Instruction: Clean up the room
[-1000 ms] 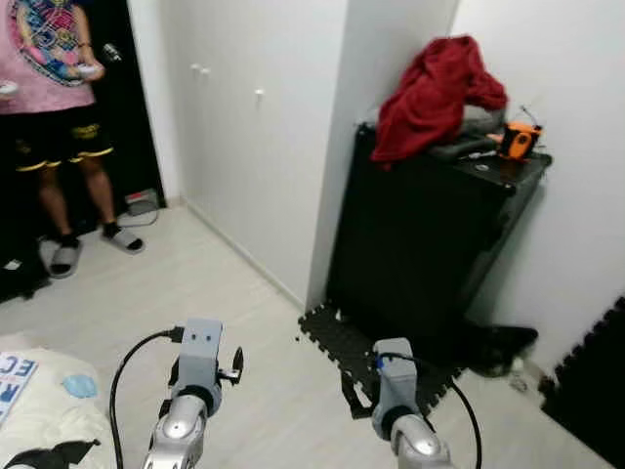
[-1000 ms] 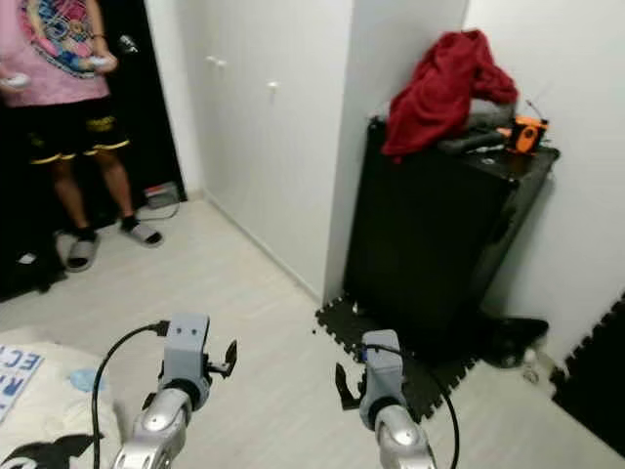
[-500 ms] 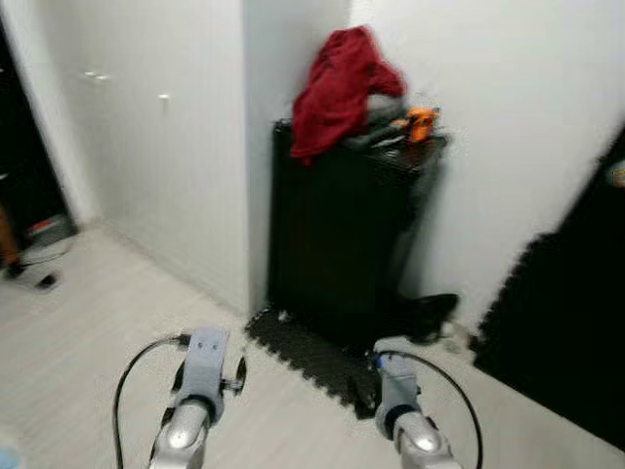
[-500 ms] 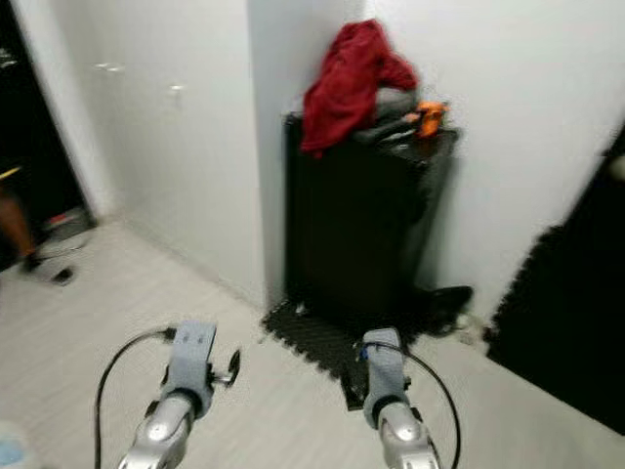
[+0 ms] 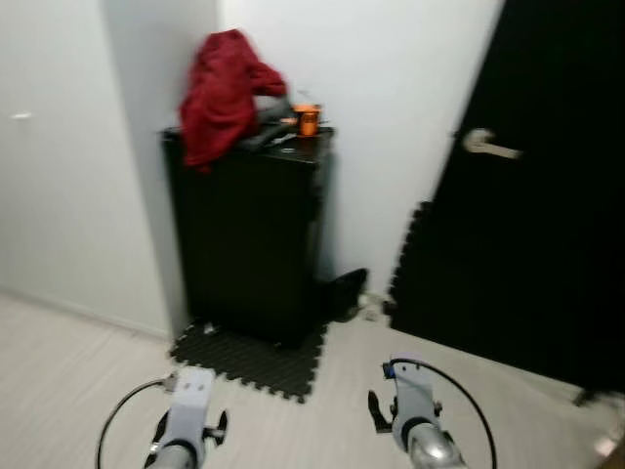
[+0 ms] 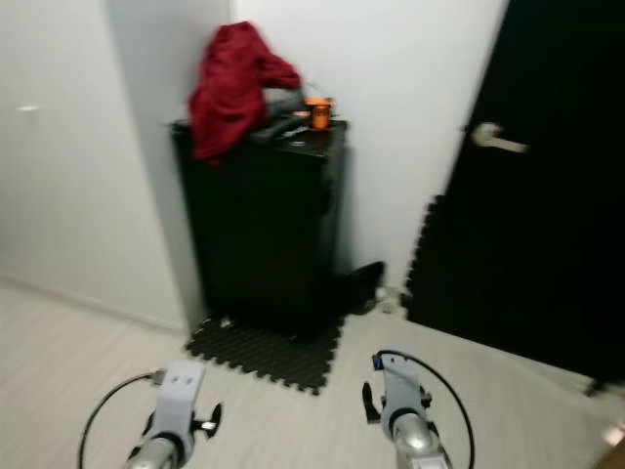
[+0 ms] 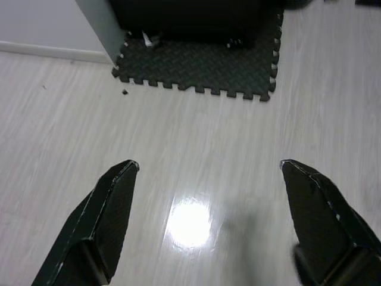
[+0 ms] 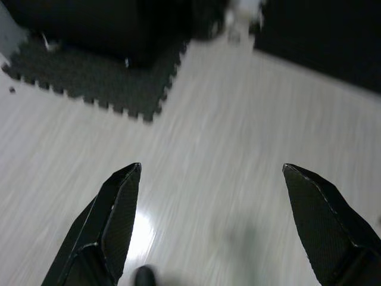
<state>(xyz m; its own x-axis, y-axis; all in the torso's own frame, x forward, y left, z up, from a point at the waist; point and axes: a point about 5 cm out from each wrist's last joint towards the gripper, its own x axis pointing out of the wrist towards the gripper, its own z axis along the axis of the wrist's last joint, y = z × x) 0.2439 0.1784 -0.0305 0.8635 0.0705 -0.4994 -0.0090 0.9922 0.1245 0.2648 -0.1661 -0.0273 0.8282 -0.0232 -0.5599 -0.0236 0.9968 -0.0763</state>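
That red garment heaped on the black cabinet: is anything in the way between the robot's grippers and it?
Nothing visible blocks the way. The red garment lies on top of the black cabinet, and before it are only bare floor and a black foam mat. Both the left gripper and right gripper are open, high over the floor, holding nothing.

Red, orange and black against white walls.
A red garment [image 5: 227, 93] and orange object [image 5: 308, 119] are topping a black cabinet [image 5: 249, 234]; a black, ridged foam mat [image 7: 202, 62] is lying on pale wood-grain floor [image 7: 196, 155].

Blurred dark heap [image 5: 344, 293] beside the cabinet [image 5: 249, 234] is unidentifiable.
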